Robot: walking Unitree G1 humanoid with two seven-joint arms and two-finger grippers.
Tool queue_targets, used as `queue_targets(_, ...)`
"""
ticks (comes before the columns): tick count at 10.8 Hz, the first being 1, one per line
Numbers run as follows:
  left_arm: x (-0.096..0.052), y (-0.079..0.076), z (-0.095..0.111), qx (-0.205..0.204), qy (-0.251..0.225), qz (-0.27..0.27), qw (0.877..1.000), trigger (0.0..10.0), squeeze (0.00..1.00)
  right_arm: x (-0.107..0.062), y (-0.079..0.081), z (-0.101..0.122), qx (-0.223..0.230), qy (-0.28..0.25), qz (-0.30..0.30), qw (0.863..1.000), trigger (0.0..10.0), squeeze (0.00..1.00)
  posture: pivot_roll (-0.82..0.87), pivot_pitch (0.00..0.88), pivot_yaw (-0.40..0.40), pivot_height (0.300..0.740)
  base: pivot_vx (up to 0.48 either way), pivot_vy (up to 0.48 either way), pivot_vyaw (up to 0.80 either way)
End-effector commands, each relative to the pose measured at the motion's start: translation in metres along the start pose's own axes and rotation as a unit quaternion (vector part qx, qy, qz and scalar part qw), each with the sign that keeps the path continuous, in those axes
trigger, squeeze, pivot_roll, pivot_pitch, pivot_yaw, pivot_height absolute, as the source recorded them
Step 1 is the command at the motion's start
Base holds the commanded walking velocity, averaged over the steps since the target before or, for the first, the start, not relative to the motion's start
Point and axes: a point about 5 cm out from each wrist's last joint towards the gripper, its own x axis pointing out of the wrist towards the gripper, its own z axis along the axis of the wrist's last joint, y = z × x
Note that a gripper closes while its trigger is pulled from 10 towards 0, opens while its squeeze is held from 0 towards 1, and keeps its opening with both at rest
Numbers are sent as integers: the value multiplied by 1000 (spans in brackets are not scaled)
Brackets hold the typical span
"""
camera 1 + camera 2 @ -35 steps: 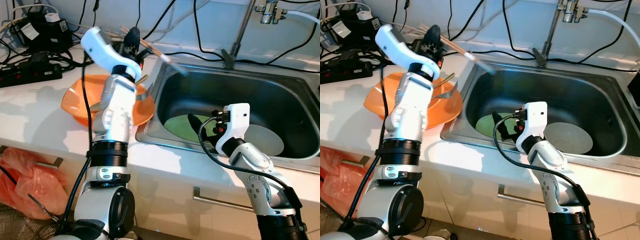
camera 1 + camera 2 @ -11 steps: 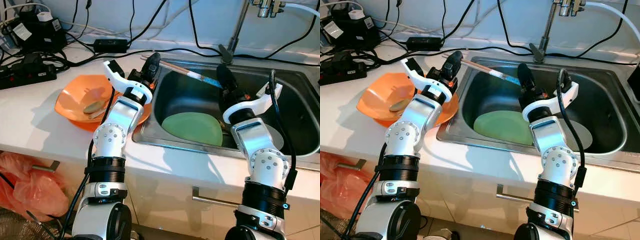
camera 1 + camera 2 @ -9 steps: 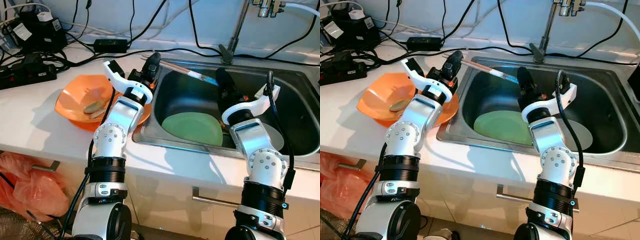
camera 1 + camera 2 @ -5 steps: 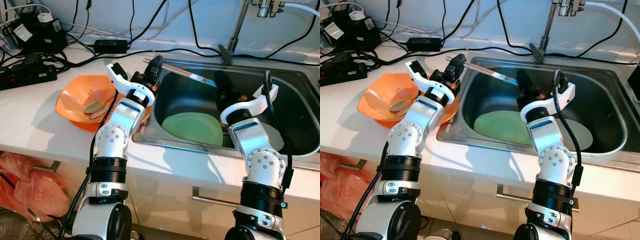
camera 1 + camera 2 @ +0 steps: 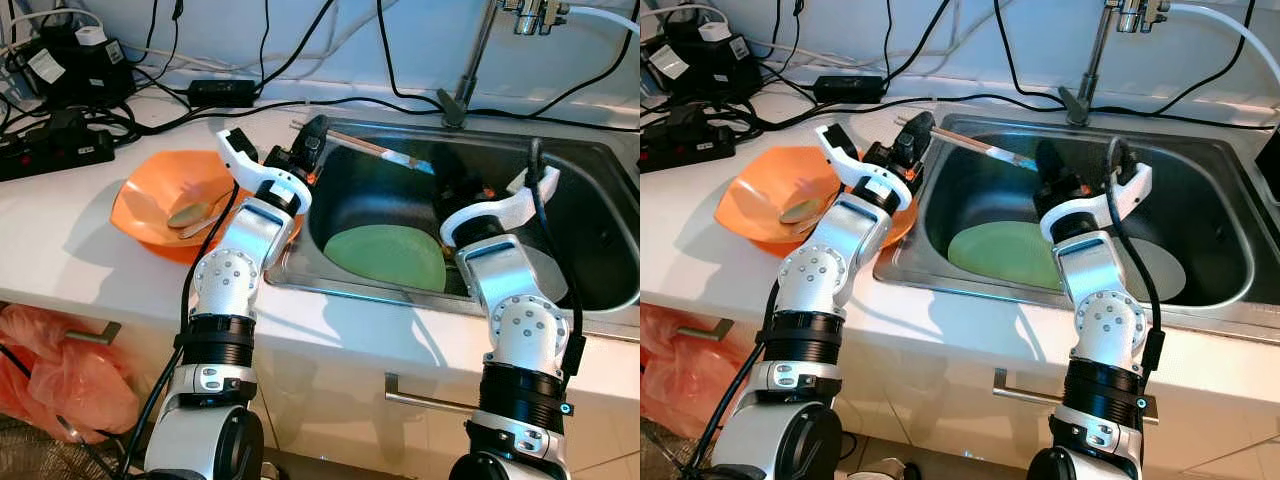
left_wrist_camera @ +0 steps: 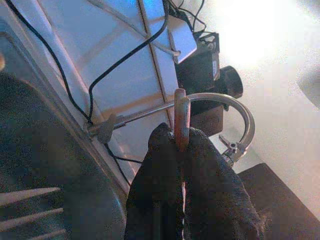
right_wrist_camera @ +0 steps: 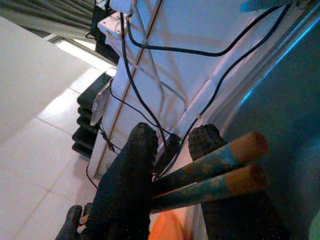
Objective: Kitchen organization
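A green plate (image 5: 385,256) lies in the sink (image 5: 590,215) at centre frame. Above it my right gripper (image 5: 441,178) is open around one end and, upper left, my left gripper (image 5: 314,137) clamps the other end of the chopsticks (image 5: 375,148), which span the sink's far-left corner.

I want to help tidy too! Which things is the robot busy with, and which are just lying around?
Busy: wooden chopsticks with blue ends, left gripper holding them, right gripper at their tips.
Lying about: round green plate and grey plate in steel sink, orange bowl with spoon, black power strip.
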Motion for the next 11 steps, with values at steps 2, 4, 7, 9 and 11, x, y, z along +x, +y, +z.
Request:
queue_targets(2,2,-3,-56,-80,45,-4,996,0,0,-1,-4,-6,-6,13,-19,1000,0,0,104,15,52,740,0,0,0)
queue_targets(4,2,-1,-59,-72,53,11,996,10000,1000,-1,-5,-1,-8,4,-25,1000,0,0,100,17,53,740,0,0,0)
queue_targets(7,3,3,-59,-74,53,26,995,10000,1000,-1,-5,0,-9,4,-26,1000,0,0,101,15,48,740,0,0,0)
queue_targets(9,3,3,-59,-74,53,26,995,10000,1000,-1,-5,0,-9,4,-26,1000,0,0,101,15,48,740,0,0,0)
queue_targets(11,3,3,-59,-74,53,26,995,10000,1000,-1,-5,0,-9,4,-26,1000,0,0,101,15,48,740,0,0,0)
